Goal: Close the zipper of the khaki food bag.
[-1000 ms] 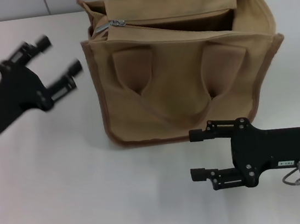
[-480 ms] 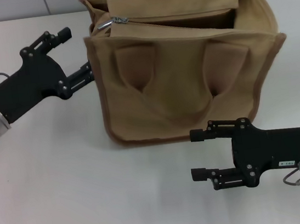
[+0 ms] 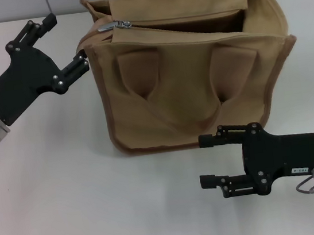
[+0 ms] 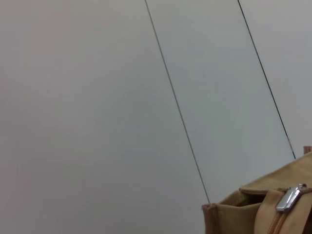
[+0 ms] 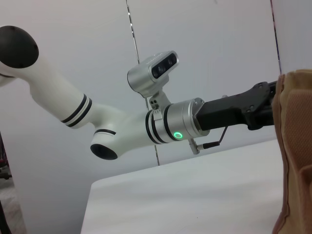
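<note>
The khaki food bag (image 3: pixel 187 84) stands upright at the back middle of the table with its top gaping open. The zipper's silver slider (image 3: pixel 120 24) sits at the left end of the track. It also shows in the left wrist view (image 4: pixel 291 197), above the bag's corner (image 4: pixel 239 217). My left gripper (image 3: pixel 66 42) is open at the bag's top left corner, and its lower fingertip (image 3: pixel 82 62) touches the corner trim. My right gripper (image 3: pixel 204 161) is open and empty, low over the table just in front of the bag's front wall.
The white table (image 3: pixel 68 193) stretches to the left of and in front of the bag. A pale wall with seams (image 3: pixel 46 1) rises right behind it. In the right wrist view my left arm (image 5: pixel 146 122) reaches towards the bag's edge (image 5: pixel 295 146).
My left gripper swung in from the left to the bag's top left corner, and the bag's left side shifted a little. The right arm stayed still.
</note>
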`<state>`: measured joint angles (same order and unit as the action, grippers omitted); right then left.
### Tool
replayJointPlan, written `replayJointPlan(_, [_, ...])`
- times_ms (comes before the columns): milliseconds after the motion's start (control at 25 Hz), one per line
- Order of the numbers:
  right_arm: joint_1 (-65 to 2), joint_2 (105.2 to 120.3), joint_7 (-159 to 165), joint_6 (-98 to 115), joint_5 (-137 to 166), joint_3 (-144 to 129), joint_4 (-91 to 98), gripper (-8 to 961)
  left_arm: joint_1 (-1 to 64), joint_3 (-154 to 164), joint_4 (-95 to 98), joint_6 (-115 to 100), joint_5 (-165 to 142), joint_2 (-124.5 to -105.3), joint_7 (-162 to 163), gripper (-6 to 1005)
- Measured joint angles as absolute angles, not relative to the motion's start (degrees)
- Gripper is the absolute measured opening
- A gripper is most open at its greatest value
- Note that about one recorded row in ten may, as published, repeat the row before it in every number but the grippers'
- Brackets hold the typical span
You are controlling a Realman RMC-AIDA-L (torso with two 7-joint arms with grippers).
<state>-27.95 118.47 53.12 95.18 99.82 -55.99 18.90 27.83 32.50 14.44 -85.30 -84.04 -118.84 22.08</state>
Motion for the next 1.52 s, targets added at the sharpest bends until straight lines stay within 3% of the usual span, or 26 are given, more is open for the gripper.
replayJointPlan(360, [-28.15, 118.47, 53.2, 95.18, 99.75, -55.99, 18.89, 742, 28.01, 32.79, 12.63, -85.73, -83.97, -118.86, 15.31, 738])
replayJointPlan(760, [-28.65, 118.6, 53.74, 99.27, 99.69, -55.89, 18.95, 743, 28.21, 32.39, 12.0, -86.99, -83.53, -118.91, 13.28, 302])
replayJointPlan(1120, [-28.33, 117.85, 54.72, 103.86, 99.66, -51.51, 18.99, 743, 28.44, 32.34, 11.32, -87.33, -83.05, -119.12, 11.95, 86])
replayJointPlan(1320, [-28.99, 117.4, 58.21, 109.74, 99.66, -45.44, 19.0, 742, 28.46, 32.34, 10.94, -88.66, -82.66, -119.11, 11.35, 18])
replayJointPlan(1520, [-30.91, 117.44, 62.17, 113.11, 99.52, -37.63, 19.07, 742, 28.15, 32.34, 10.47, -89.83, -82.6, -119.09, 11.17, 21])
